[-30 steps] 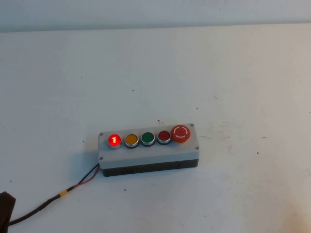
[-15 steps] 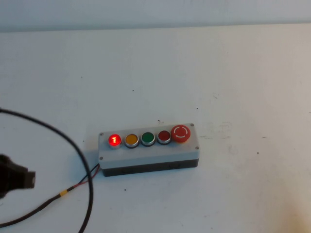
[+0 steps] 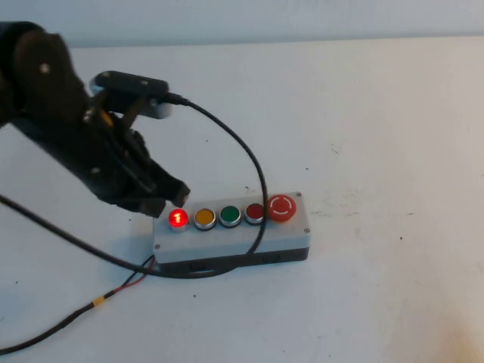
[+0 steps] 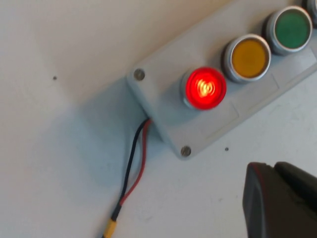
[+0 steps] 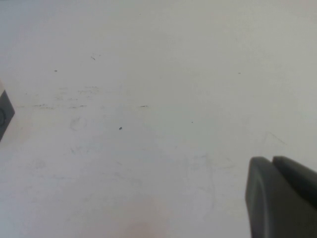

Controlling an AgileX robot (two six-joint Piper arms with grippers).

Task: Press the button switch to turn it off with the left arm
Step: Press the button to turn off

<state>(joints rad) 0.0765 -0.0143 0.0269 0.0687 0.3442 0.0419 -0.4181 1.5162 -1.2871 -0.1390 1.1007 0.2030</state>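
Note:
The button switch (image 3: 178, 218) is the lit bright-red button with a silver ring at the left end of the grey box (image 3: 227, 234). In the left wrist view the button (image 4: 205, 88) glows on the box (image 4: 168, 106). My left arm (image 3: 68, 128) reaches in from the left. My left gripper (image 3: 168, 198) is shut and empty, its tip just above and left of the lit button, not touching it. The shut fingertips of the left gripper (image 4: 274, 166) show apart from the button. My right gripper (image 5: 271, 159) is shut and empty over bare table, out of the high view.
On the box, right of the lit button, sit a yellow button (image 3: 205, 218), a green one (image 3: 230, 215), a darker red one (image 3: 255, 212) and a big red mushroom button (image 3: 281, 207). A red-black wire (image 3: 121, 286) leaves the box's left end. A loose black arm cable (image 3: 249, 174) drapes across the box.
My left arm has swung in from the lower left edge and now hangs over the table with its gripper beside the lit button. The button stays lit.

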